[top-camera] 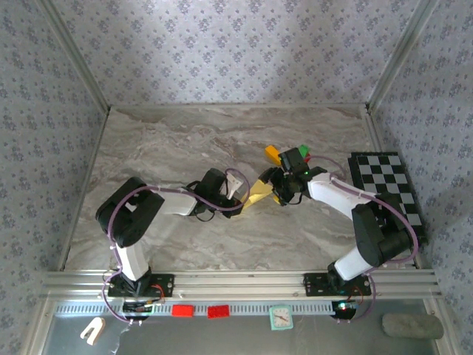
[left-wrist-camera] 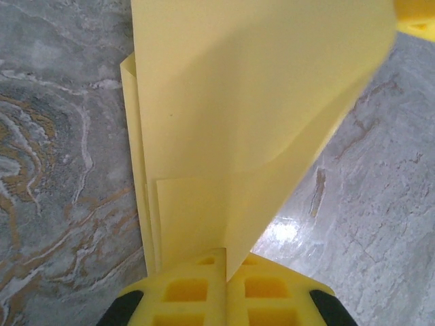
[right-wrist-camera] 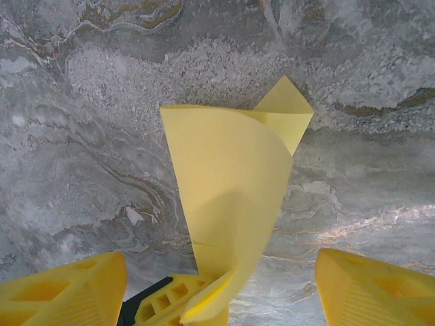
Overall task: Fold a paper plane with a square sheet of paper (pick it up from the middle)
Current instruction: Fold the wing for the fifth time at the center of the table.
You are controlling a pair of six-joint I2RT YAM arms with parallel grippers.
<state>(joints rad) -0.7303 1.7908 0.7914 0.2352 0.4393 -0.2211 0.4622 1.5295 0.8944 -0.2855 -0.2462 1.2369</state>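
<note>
The left claw [left-wrist-camera: 225,275] is clenched on the paper plane [left-wrist-camera: 258,102] just ahead of its tips. The right claw [right-wrist-camera: 221,261] is released, its fingers straddling the paper.

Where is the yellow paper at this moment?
In the top view the yellow paper is mid-table, clamped by the left gripper on its left, the open right gripper on its right, the checkered board further right.

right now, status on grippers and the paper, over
Left gripper shut on partly folded yellow paper. Right gripper open, facing the paper. Toy blocks close beside right gripper.
</note>
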